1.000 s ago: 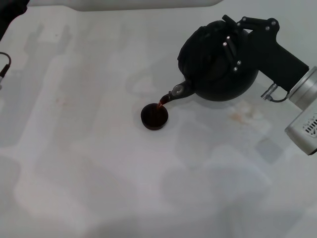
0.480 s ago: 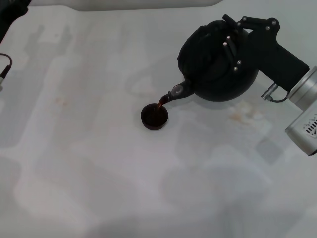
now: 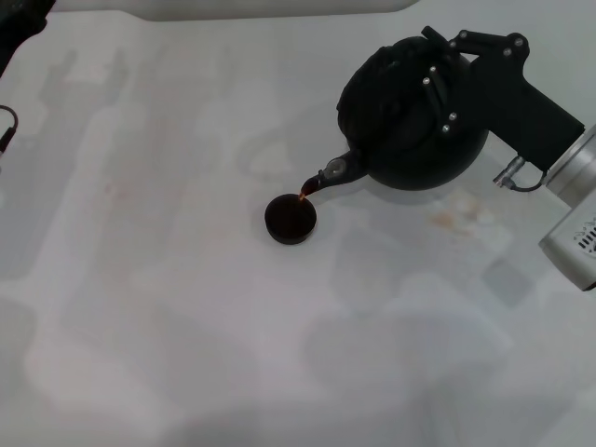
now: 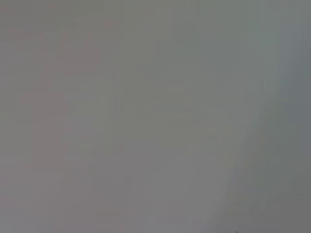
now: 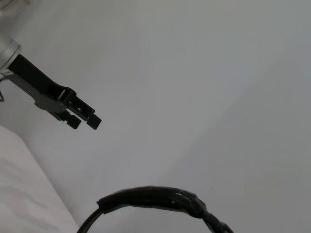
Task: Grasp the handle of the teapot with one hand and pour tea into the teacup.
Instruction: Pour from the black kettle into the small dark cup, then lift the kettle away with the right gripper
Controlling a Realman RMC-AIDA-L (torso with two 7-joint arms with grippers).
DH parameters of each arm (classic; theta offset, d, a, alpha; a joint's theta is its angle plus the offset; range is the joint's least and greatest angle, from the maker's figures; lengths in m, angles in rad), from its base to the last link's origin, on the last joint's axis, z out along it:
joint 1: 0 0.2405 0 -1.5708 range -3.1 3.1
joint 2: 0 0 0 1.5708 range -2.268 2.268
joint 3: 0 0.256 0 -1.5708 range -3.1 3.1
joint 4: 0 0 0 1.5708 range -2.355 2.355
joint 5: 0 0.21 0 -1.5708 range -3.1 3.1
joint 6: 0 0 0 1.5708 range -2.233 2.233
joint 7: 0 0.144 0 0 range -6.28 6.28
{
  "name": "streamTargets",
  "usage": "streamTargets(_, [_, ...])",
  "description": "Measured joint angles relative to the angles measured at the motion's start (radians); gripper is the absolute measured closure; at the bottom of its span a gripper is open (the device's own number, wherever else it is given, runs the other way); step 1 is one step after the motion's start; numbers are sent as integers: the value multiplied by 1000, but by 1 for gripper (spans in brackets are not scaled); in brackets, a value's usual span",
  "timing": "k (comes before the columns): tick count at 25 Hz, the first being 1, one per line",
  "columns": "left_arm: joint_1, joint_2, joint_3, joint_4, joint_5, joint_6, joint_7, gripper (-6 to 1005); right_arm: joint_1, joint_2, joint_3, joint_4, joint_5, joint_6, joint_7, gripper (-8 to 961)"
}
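**Over the cup: pot tipped, tea at the spout**

Right of centre on the white table (image 3: 186,307), the pot (image 3: 410,121) was held off the surface by the right gripper (image 3: 438,70), whose black fingers were clamped on the handle (image 5: 160,199) at the pot's top. The pot was tilted toward the robot's left, so that its short spout (image 3: 328,175) pointed down at the cup (image 3: 291,219). A small reddish-brown thread of tea (image 3: 304,193) was seen at the spout's tip, just above the cup's far right rim. The cup was set upright on the table near its middle, below and to the left of the pot, and its inside looked dark; how full it was could not be told. A faint brownish stain (image 3: 456,219) was seen on the table under the pot's right side.

At the head view's far left edge only a dark sliver of the left arm was shown. The left gripper (image 5: 82,118) was picked out farther off in the right wrist view, raised well away from the pot, with its two short fingers spread wide apart and nothing between them.
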State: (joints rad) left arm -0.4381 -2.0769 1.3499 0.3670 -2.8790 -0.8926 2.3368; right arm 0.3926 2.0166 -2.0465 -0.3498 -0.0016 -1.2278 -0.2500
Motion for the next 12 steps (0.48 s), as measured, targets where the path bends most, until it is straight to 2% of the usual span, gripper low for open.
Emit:
streamTargets(3, [0,0,0,4,0,0,0,224,-2,-1,-2,0,4,-1,43,840])
streamTargets(12, [-6,1,-2,1,0,0,-1,224,-5,0,4,6,18,-17,350,839])
